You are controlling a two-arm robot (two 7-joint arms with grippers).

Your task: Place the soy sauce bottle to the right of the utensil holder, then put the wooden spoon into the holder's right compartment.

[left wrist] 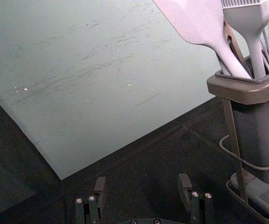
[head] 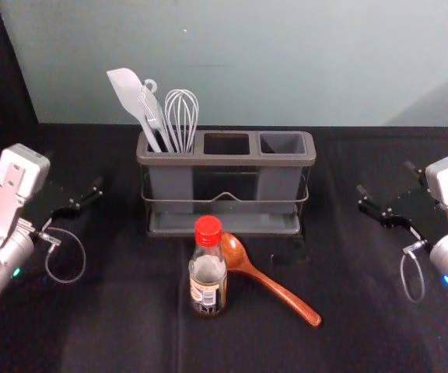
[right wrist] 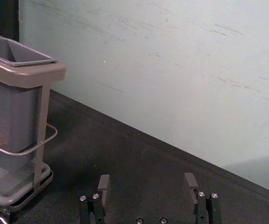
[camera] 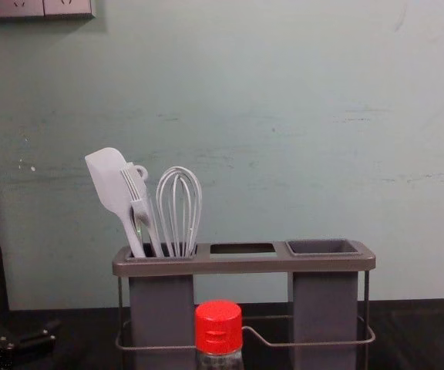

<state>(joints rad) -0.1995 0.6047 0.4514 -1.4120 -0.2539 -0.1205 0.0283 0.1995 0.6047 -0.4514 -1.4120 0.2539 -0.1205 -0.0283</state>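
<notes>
- In front of the utensil holder (head: 225,160), the soy sauce bottle (head: 208,278) stands upright; its move to the right side is undone.
- Just beside it lies the wooden spoon (head: 280,291); the right compartment (head: 282,144) is empty, so both steps remain.
- Left of the holder, the left gripper (left wrist: 143,184) has jaws spread, holding nothing.
- Right of it, the right gripper (right wrist: 147,183) is likewise spread and empty.

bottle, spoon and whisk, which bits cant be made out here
- Bottle, lower part: chest view, cut off by the bottom edge.
- Label, print: head view, too small.
- Spoon, bowl's left edge: head view, behind the bottle.
- Whisk, lower end: head view, inside the holder.
</notes>
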